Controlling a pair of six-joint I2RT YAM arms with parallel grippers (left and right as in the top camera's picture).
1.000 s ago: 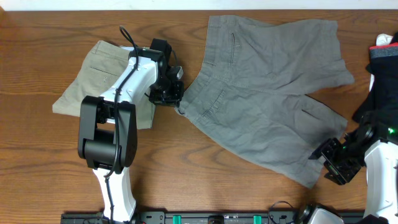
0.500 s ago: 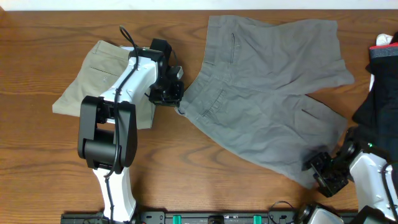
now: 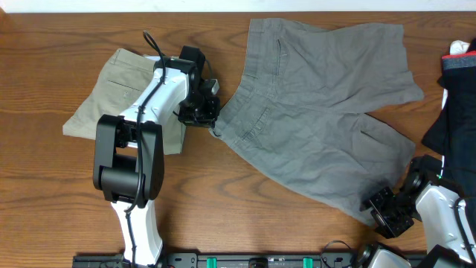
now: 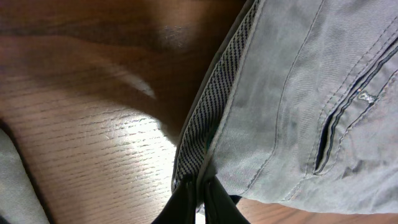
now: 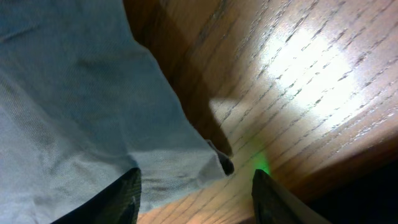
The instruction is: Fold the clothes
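Note:
The mid-grey trousers [image 3: 320, 112] lie spread flat across the middle and right of the table, waistband to the left. My left gripper [image 3: 212, 117] is shut on the grey waistband's lower corner [image 4: 199, 149]; its fingers [image 4: 199, 199] pinch the patterned inner band. The khaki-beige pair [image 3: 119, 93] lies folded at the left, partly under my left arm. My right gripper [image 3: 383, 212] is open at the lower corner of the grey leg hem; its fingers [image 5: 196, 196] straddle the hem corner [image 5: 186, 162] just above the wood.
Dark clothing [image 3: 454, 104] with a red and white piece lies at the right edge. Bare wooden table [image 3: 245, 216] shows along the front and at the far left.
My right gripper has moved left and down, toward the lower hem corner of the grey leg. The left arm and both pairs of trousers have not moved.

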